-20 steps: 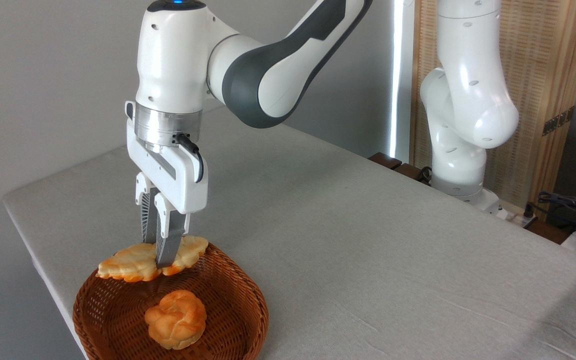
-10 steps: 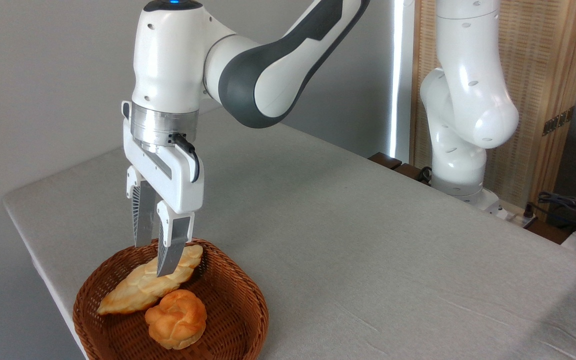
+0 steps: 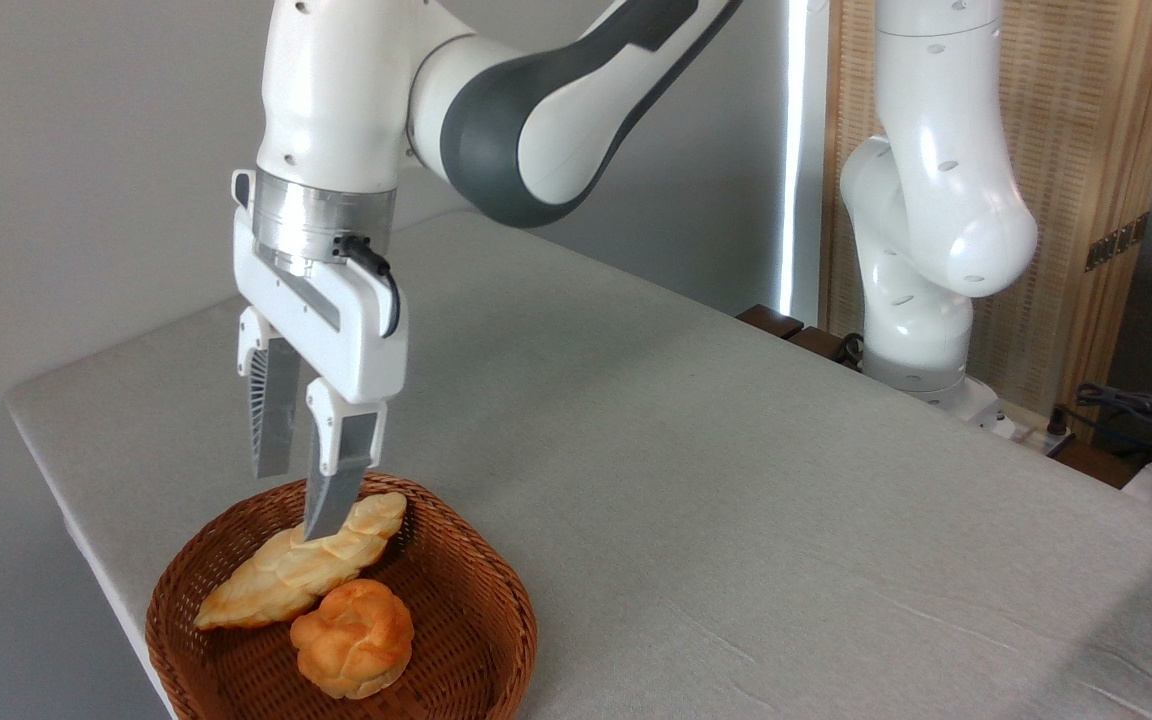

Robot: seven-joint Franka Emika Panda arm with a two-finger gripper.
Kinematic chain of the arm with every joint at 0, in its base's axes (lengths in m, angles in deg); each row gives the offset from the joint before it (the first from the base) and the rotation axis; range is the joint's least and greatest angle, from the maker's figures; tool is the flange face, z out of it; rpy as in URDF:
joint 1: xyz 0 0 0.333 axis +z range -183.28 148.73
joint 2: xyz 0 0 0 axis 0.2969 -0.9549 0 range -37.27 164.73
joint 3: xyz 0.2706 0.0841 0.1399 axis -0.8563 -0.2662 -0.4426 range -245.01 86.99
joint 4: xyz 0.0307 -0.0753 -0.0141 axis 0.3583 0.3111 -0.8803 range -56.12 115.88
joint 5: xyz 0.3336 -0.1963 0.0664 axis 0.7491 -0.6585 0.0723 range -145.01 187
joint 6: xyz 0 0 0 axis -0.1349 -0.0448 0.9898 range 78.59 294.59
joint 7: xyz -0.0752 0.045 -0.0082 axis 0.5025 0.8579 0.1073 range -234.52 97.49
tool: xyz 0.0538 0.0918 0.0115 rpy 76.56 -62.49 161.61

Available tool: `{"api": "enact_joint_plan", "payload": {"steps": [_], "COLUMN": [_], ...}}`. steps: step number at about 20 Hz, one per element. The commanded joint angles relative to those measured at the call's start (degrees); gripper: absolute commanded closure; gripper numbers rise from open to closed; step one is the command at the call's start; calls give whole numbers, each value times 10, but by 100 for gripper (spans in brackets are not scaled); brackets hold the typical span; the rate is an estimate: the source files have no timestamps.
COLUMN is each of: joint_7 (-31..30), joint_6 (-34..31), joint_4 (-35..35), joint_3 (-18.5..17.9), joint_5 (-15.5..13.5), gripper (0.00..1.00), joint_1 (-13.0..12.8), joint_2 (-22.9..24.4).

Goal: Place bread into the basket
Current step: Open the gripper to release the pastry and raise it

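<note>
the basket (image 3: 496,610) sits at the near left corner of the table (image 3: 736,480). the bread (image 3: 286,570) lies inside it, slanted, its lower end on the left rim, touching a round bun (image 3: 351,650). the basket's near edge is cut off. the gripper (image 3: 296,500) hangs above, fingers spread and empty. grey wall, wooden screen behind.

1 bread (image 3: 296,575), 1 bun (image 3: 353,637), 1 basket (image 3: 496,590), 1 table (image 3: 736,520), 2 arms (image 3: 536,110)

Golden braided bread (image 3: 301,572) lies slantwise – inside brown wicker basket (image 3: 481,590).
</note>
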State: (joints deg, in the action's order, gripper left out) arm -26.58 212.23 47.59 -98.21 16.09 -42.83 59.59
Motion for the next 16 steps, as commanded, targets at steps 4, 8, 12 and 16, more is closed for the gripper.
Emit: {"api": "enact_joint_plan", "payload": {"steps": [4, 8, 12, 16], "joint_7": [-5, -8, -19, -18], "joint_6": [-234, -253, -248, -248], "joint_4": [-74, -88, -88, -89], "joint_3": [-7, -19, -21, -22], "joint_5": [28, 22, 20, 20], "gripper": [0, 0, 0, 0], "joint_1": [-5, -4, -4, -4], "joint_2": [16, 17, 16, 16]}}
